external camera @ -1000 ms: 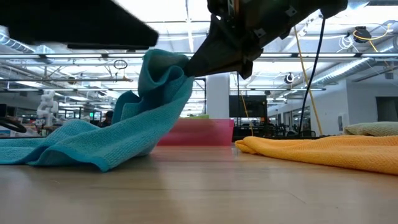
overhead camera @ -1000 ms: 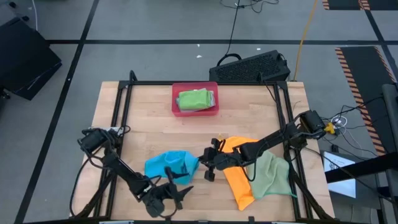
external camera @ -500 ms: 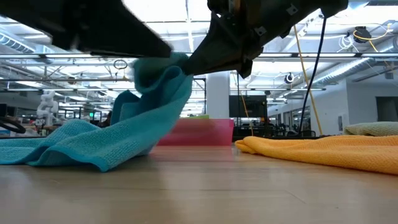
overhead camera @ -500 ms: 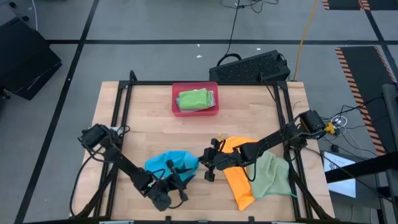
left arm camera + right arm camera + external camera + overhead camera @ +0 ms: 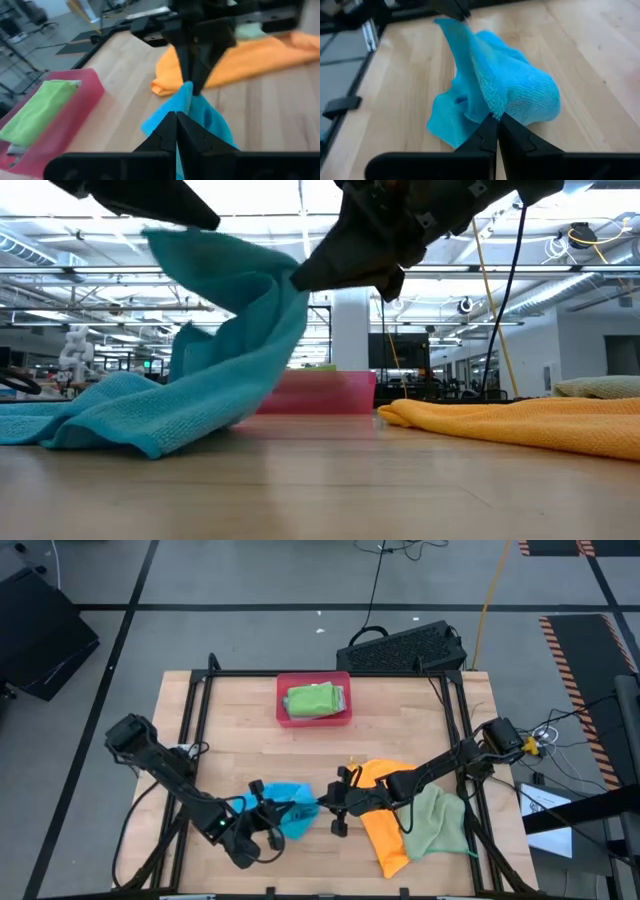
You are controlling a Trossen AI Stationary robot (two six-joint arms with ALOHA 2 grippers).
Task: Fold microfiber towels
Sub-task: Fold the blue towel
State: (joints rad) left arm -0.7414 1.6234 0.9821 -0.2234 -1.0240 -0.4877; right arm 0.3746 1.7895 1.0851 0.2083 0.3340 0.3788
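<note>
While the blue towel (image 5: 290, 813) hangs lifted near the table's (image 5: 240, 730) front edge, I see my left gripper (image 5: 262, 819) clamped on one corner and my right gripper (image 5: 322, 804) clamped on another. The orange towel (image 5: 385, 820) and pale green towel (image 5: 435, 822) lie toward the front right corner.

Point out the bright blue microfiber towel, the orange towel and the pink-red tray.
Bright blue microfiber towel (image 5: 292, 815), high view, its bunched middle.
Orange towel (image 5: 383, 833), high view, its lower half.
Pink-red rectangular tray (image 5: 314, 677), high view, its far rim.
</note>
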